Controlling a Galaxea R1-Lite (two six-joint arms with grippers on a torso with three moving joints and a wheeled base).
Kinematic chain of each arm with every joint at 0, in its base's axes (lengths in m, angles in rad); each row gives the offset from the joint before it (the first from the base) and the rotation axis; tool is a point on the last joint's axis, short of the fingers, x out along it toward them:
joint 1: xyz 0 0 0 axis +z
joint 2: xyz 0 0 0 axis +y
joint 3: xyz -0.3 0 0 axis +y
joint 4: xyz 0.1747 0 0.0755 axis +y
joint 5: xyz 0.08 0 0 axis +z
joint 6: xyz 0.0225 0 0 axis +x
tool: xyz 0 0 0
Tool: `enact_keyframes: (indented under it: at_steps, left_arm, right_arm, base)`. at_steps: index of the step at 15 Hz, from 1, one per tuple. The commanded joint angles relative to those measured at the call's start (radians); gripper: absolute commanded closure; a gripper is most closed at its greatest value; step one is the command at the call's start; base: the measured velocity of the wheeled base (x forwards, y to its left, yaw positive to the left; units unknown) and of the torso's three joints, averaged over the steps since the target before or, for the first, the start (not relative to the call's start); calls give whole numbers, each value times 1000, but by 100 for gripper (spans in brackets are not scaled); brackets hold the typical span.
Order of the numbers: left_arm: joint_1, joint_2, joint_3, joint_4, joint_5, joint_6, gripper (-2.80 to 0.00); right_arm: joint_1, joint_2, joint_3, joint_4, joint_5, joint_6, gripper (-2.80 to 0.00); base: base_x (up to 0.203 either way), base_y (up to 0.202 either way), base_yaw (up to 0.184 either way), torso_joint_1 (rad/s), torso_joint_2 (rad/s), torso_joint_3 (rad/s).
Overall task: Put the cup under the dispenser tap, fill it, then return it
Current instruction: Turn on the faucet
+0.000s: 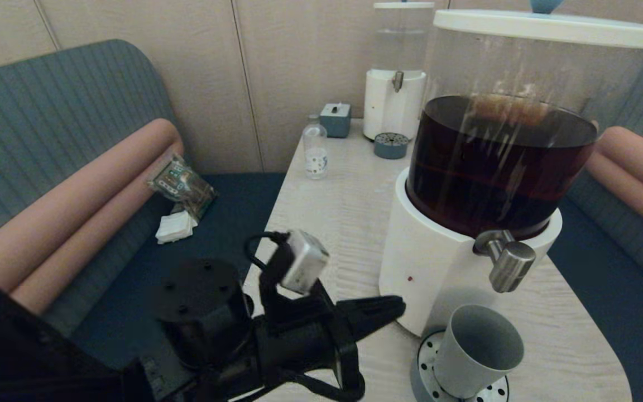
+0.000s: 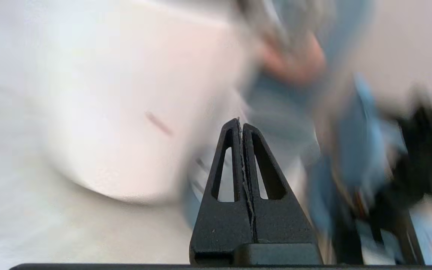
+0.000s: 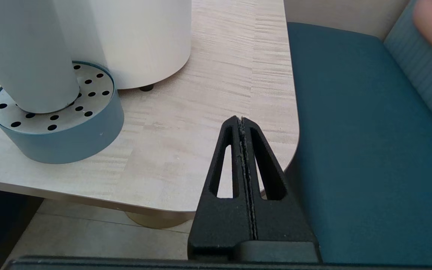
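Note:
The grey-green cup (image 1: 478,352) stands on the perforated drip tray (image 1: 425,357), right below the steel dispenser tap (image 1: 508,262) of the large white-based dispenser (image 1: 427,268) with dark brown liquid. I see no liquid inside the cup. My left gripper (image 1: 394,310) is shut and holds nothing; it points at the white base, left of the cup. In the left wrist view my left gripper (image 2: 241,122) is shut before the blurred white base (image 2: 126,112). My right gripper (image 3: 241,120) is shut over the table's near right corner, apart from the cup (image 3: 24,56) and tray (image 3: 62,131).
A smaller clear-liquid dispenser (image 1: 394,72), its round tray (image 1: 391,145), a small clear bottle (image 1: 315,151) and a grey-blue box (image 1: 335,119) stand at the table's far end. A packet (image 1: 182,184) and a tissue lie on the left bench. Blue seat (image 3: 351,131) borders the table.

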Motion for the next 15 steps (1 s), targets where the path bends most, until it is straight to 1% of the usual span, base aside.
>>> enact_keyframes:
  at_steps: [1, 2, 4, 7, 8, 10, 11, 12, 15]
  left_arm:
    - [57, -178, 8, -2, 88, -33, 0]
    - [127, -231, 9, 9, 128, -53, 0]
    - [310, -312, 7, 29, 180, -87, 0]
    - [609, -448, 23, 38, 213, -114, 0]
    - [692, -514, 40, 39, 218, -119, 0]
    - [827, -648, 72, 40, 224, -124, 0]
    - [868, -702, 82, 40, 226, -125, 0]
    - [886, -756, 91, 40, 226, -126, 0]
    - [903, -940, 167, 38, 222, -133, 0]
  right_arm:
    - [0, -4, 9, 0, 1, 0, 0]
    - [0, -3, 9, 0, 1, 0, 0]
    - [0, -4, 9, -1, 1, 0, 0]
    - [-1, -4, 9, 0, 1, 0, 0]
    - [0, -4, 9, 0, 1, 0, 0]
    - [-1, -4, 9, 0, 1, 0, 0]
    - [0, -4, 9, 0, 1, 0, 0]
    - [0, -4, 9, 0, 1, 0, 0]
    - [0, -4, 9, 0, 1, 0, 0]
  base:
    - [0, 0, 0, 0, 0, 0]
    - [0, 0, 0, 0, 0, 0]
    - [0, 0, 0, 0, 0, 0]
    - [0, 0, 0, 0, 0, 0]
    - [0, 0, 0, 0, 0, 0]
    - [0, 0, 0, 0, 0, 0]
    - [0, 0, 0, 0, 0, 0]
    - [0, 0, 0, 0, 0, 0]
    - [0, 0, 0, 0, 0, 0]
